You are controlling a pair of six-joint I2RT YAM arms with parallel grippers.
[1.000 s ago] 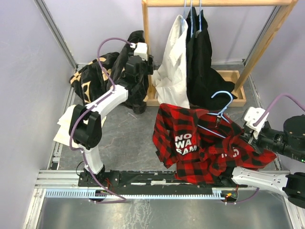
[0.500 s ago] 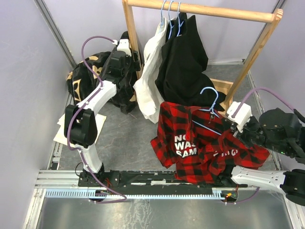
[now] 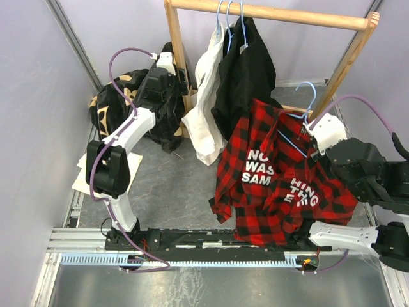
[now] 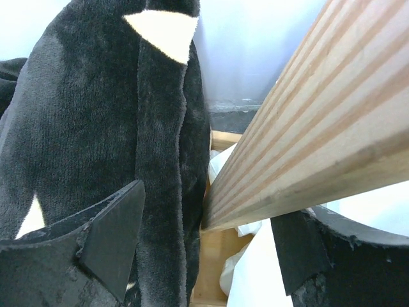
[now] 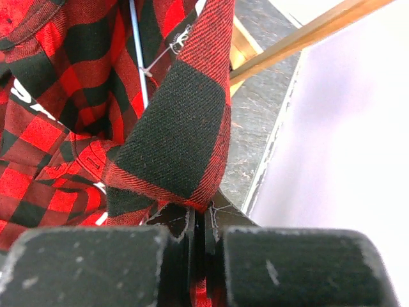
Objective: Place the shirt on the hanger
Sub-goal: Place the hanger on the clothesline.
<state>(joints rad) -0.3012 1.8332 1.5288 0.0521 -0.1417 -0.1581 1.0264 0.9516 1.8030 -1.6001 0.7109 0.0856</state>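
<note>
Nearest, right gripper (image 5: pixel 204 220): jaws pressed together on a fold of the shirt (image 3: pixel 268 185); the pinched plaid rises straight out of the fingertips.
Shirt position: hangs from the right jaws, spreading down and to their left, with its lower part bunched at the near edge of the table (image 3: pixel 172 185).
Shirt axis: long axis runs near to far, top end far by the wooden clothes rail (image 3: pixel 268 11), lower end toward the arm bases; the white lettering faces up.
Hanger (image 3: pixel 291 137): in the shirt's top, just beyond the right jaws; its wire shoulder slants across the plaid and its hook points up and away toward the right post (image 3: pixel 345 67).
Left gripper (image 4: pixel 208 227): jaws wide apart, straddling the left post (image 4: pixel 300 128), with black fabric (image 4: pixel 96 128) by the left finger; whether they touch the post cannot be told.
</note>
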